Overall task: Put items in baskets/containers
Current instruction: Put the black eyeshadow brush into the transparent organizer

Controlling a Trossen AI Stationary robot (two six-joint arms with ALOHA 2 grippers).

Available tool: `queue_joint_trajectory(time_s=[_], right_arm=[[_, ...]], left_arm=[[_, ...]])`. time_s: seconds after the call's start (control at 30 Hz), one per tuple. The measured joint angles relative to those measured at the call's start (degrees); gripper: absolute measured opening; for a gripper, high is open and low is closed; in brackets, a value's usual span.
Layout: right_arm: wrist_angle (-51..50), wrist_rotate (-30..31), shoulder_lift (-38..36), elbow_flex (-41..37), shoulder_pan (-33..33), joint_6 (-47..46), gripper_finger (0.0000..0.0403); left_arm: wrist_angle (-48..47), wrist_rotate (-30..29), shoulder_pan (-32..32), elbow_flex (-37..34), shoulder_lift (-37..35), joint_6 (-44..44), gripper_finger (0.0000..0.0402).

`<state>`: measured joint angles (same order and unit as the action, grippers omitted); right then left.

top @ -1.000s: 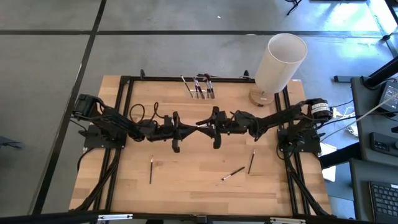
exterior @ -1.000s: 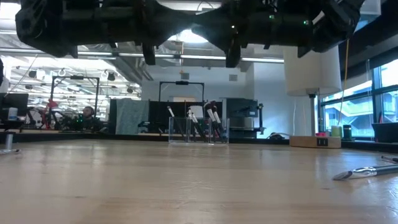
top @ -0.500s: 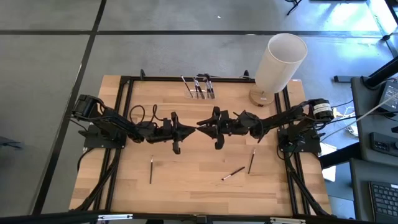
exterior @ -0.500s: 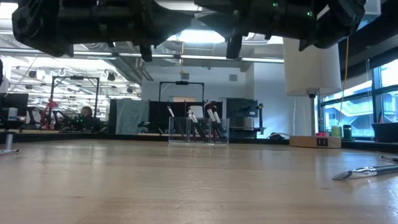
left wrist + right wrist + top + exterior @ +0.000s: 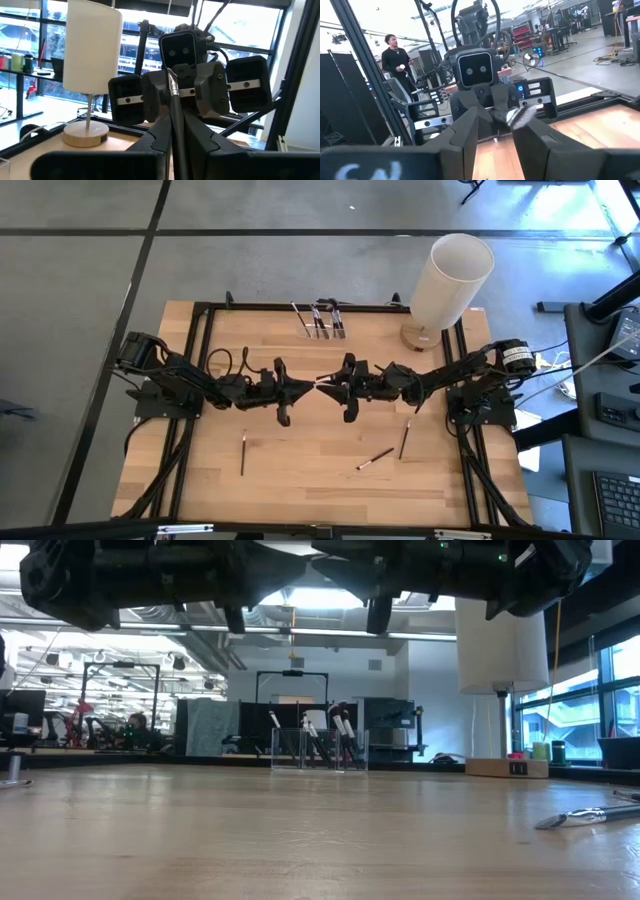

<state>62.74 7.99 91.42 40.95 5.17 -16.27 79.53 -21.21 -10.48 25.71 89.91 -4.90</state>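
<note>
As the two arms faced each other over the middle of the table, the left claw and right claw stayed nearly tip to tip, with a short stretch of brush showing between them. The left claw was pinched on a makeup brush, whose far end reached into the right claw; that one's fingers looked spread around the pale bristles (a handover under way, by my reading, not yet completed). The clear holder, already carrying several brushes, stood well beyond both claws at the table's far edge. Three loose brushes lay on the near side of the claws, untouched, so much of the task remained.
</note>
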Motion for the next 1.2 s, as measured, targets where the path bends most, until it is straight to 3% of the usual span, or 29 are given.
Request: queue_joint_trajectory(time_s=[0.23, 0.67, 1.1, 1.2], right_arm=[[0.0, -0.26, 0.0, 0.24, 0.0, -0.07, 0.0111], [0.37, -2.12, 0.04, 1.27, 0.02, 0.4, 0.0038], [-0.32, -1.56, 0.02, 1.27, 0.04, 3.5, 0.003], [-1.67, 1.14, 0.11, 1.27, 0.02, 5.19, 0.0031]], left_arm=[[0.0, 2.47, -0.65, 0.02, 0.0, -0.27, 0.0026], [-0.7, 1.5, -1.11, 2.19, -0.07, 2.45, 0.0026], [-3.23, 0.95, -1.08, 2.44, -0.13, 2.68, 0.0035], [-6.06, -2.36, -1.05, 2.54, -0.07, 2.51, 0.0044]])
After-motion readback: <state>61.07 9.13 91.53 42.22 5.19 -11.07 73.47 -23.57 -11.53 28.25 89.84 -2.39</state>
